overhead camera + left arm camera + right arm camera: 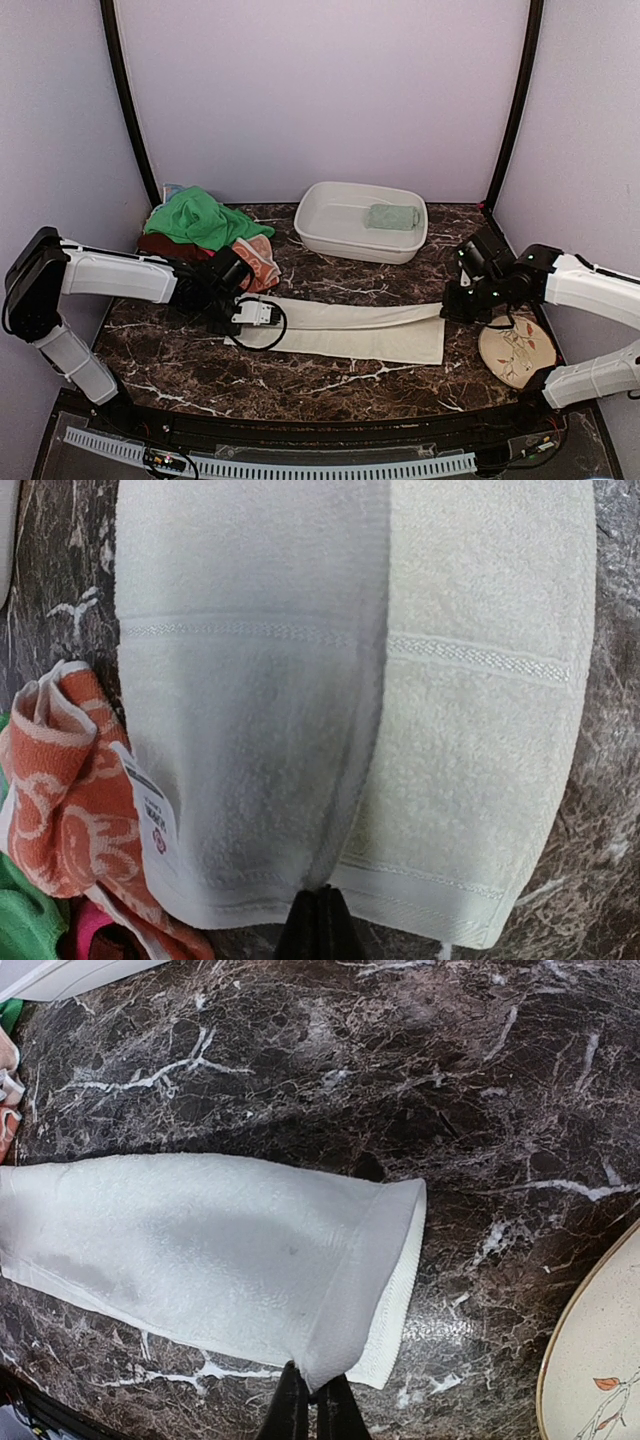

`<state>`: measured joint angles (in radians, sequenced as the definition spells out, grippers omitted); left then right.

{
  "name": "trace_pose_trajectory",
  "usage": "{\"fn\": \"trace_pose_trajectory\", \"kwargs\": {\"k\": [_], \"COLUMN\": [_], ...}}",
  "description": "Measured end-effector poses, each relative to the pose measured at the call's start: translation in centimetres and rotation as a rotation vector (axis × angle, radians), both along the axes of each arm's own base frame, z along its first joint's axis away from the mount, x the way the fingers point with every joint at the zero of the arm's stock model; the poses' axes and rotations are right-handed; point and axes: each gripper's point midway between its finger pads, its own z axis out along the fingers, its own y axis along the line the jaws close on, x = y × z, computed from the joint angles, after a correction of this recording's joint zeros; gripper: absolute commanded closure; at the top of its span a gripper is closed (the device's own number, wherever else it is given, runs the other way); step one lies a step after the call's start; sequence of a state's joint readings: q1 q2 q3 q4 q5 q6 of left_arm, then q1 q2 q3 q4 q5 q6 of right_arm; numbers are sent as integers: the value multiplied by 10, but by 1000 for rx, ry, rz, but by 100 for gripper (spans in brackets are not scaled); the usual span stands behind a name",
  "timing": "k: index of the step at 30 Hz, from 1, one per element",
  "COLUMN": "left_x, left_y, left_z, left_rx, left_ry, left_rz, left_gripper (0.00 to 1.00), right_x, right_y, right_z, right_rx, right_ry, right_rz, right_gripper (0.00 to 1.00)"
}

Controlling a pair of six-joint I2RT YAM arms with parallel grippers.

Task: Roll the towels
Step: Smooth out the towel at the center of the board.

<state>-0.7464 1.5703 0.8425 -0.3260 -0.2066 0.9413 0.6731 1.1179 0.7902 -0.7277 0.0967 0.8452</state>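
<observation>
A large cream-white towel [350, 330] lies folded lengthwise across the table. My left gripper [258, 313] is at its left end. In the left wrist view the gripper [318, 920] is shut on the hem where the upper fold [250, 730] meets the lower layer [480, 740]. My right gripper [447, 312] is at the towel's right end, its tips [315, 1405] shut on the upper layer's corner [360, 1300]. A bright green towel [195, 218] and an orange swirl towel [258, 258] are heaped at the back left. A pale sage-green towel [392, 216] lies in the basin.
A white plastic basin [330, 235] stands at the back centre. A round cream plate [517, 352] with a floral drawing sits at the right, close to my right arm, its rim [600, 1360] just right of the gripper. The orange towel [70, 810] touches the cream towel's left end.
</observation>
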Motion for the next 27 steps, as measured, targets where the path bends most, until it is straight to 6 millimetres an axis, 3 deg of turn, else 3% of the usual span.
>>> {"fn": "trace_pose_trajectory", "kwargs": {"k": [4,10,12,27], "left_x": [6,21,19,-32], "left_y": [2,-10,-11,16], "left_z": [17,64,69,8], "left_rx": [2,-62,-74,-21], "left_ry": [-57,-137,-130,81], "left_rz": [-6,-4,-1,41], "left_gripper": [100,100,100,100], "right_x": [3,9,8,-16], "right_y": [-1,0,0,-7], "right_z": [5,12,11,-29], "right_rx": [-1,1,2,-11], "right_ry": [-7,-21,-18,85], "right_rz": [-1,4,7,20], "right_gripper": [100,100,100,100]}}
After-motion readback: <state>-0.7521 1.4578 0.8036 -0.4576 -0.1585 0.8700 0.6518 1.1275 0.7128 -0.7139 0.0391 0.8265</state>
